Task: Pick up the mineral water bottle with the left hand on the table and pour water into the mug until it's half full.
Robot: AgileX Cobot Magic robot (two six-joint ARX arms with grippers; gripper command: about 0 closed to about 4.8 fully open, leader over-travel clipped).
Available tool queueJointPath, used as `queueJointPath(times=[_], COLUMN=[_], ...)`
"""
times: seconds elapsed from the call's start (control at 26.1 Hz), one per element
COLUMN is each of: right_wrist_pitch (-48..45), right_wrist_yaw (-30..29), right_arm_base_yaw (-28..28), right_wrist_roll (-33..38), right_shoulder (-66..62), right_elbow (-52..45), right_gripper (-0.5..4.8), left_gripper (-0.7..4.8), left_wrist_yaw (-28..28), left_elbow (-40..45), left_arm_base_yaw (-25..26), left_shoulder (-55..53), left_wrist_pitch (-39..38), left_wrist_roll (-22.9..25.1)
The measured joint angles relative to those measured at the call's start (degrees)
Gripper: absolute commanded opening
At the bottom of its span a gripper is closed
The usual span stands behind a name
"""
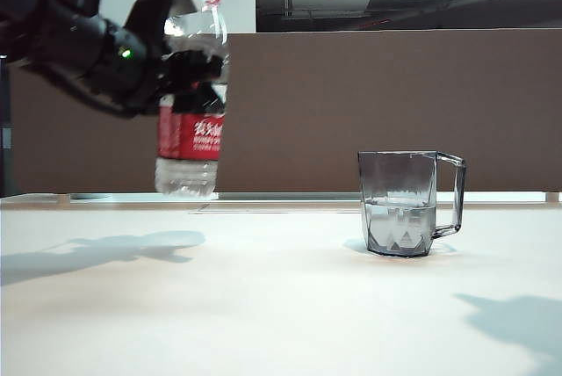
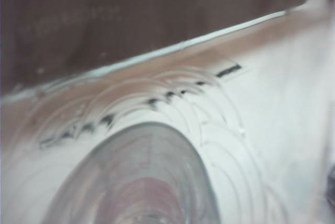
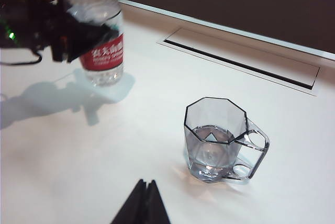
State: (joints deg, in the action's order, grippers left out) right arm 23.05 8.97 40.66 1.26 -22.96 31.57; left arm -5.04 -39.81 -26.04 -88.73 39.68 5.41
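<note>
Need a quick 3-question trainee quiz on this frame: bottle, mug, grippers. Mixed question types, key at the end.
1. True or false: the mineral water bottle is standing on the table.
2. Multiple choice: the mug is A) empty, B) partly filled with water, C) lying on its side.
3. Short answer: what is the state of the right gripper seen in the right wrist view?

Key
1. False. The left gripper holds it upright in the air, to the left of the mug in the exterior view.
2. B. The water line sits around mid-height.
3. Shut and holding nothing, its fingertips together, apart from the mug.
</note>
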Motion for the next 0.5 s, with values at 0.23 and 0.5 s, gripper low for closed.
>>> queueJointPath(times=[0.23,0.5], right_wrist_pitch=[0.00,0.00], right_wrist_yaw=[-0.02,-0.02], right_arm_base_yaw=[0.00,0.00], right_wrist_roll=[0.00,0.00], right_shoulder=[0.02,0.00], right_elbow=[0.00,0.00], right_gripper=[-0.02,-0.02], left_gripper=[1.61,1.61], left_wrist_yaw=[-0.44,-0.35], left_elbow=[7.61,13.18], left_arm_base_yaw=[-0.07,0.37], left_shoulder=[-0.02,-0.11], left_wrist_pitch=[6.23,12.31], left_wrist_roll=[-5.22,-7.65])
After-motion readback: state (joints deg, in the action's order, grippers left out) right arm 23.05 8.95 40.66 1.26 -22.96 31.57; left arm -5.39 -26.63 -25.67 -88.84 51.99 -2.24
